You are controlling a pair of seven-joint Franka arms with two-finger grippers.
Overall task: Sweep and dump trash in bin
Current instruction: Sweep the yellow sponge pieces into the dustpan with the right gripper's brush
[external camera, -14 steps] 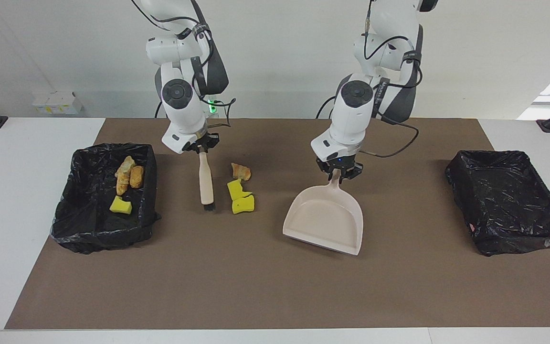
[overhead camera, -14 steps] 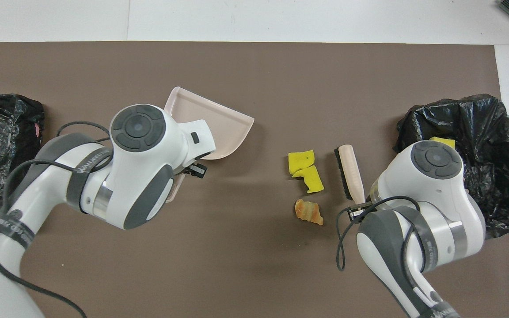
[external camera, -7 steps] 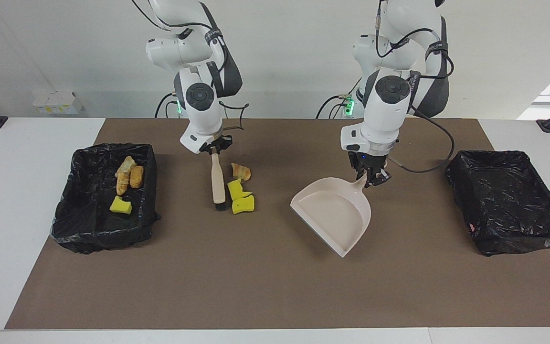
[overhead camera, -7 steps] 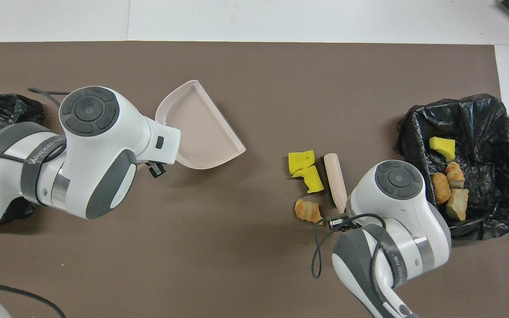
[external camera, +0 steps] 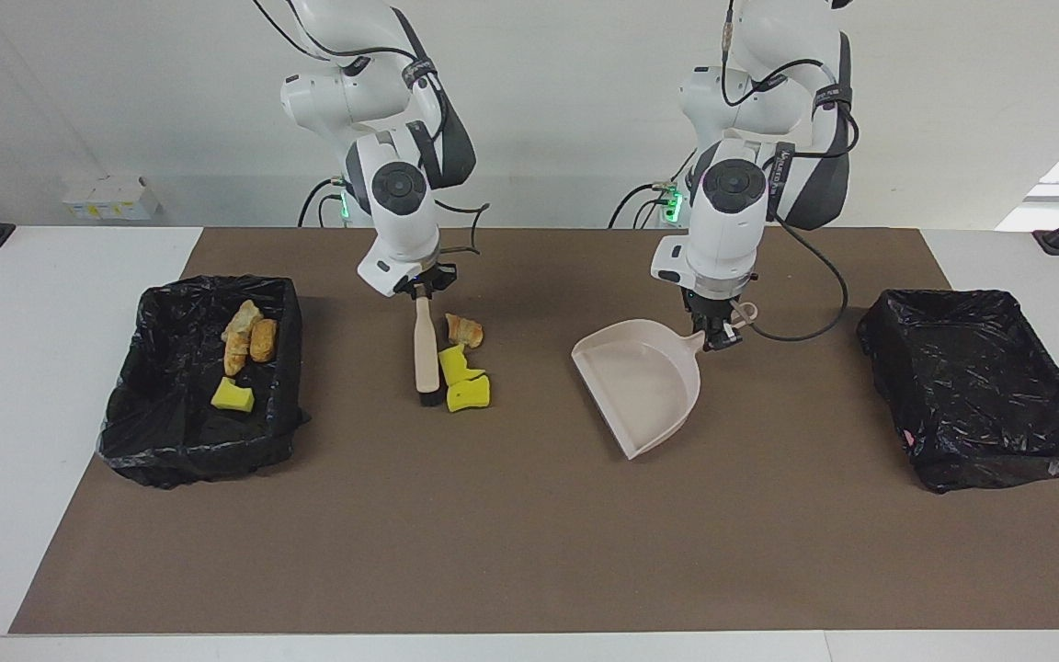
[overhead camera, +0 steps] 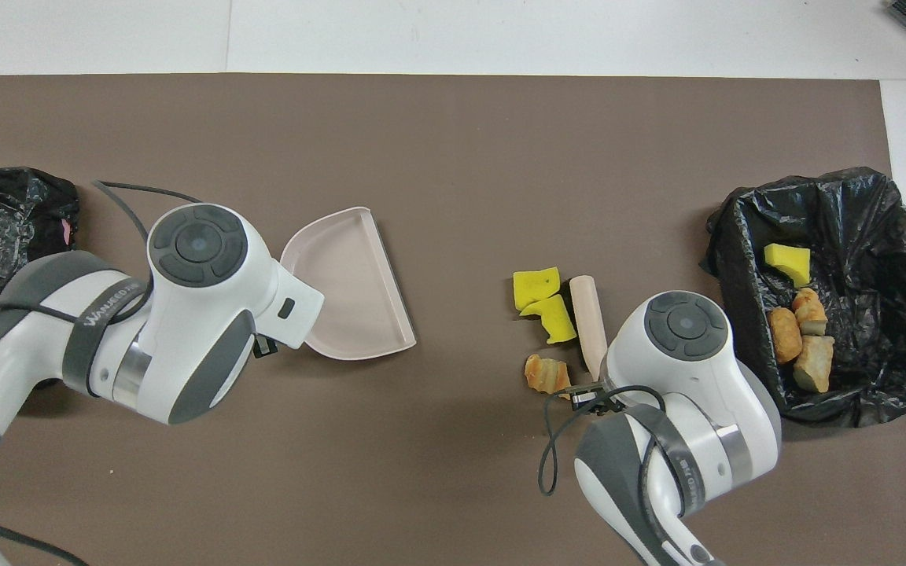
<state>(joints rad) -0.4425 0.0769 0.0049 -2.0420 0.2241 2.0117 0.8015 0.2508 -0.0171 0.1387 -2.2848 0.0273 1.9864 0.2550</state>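
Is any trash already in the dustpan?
No, the dustpan is bare inside; three trash pieces lie on the mat beside the brush.

Robot lab, two arms (external camera: 401, 202), matted table (external camera: 529, 552)

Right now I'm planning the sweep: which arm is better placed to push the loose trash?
Probably the right: its hand holds the brush right beside the trash. The left hand holds the dustpan, set apart from it.
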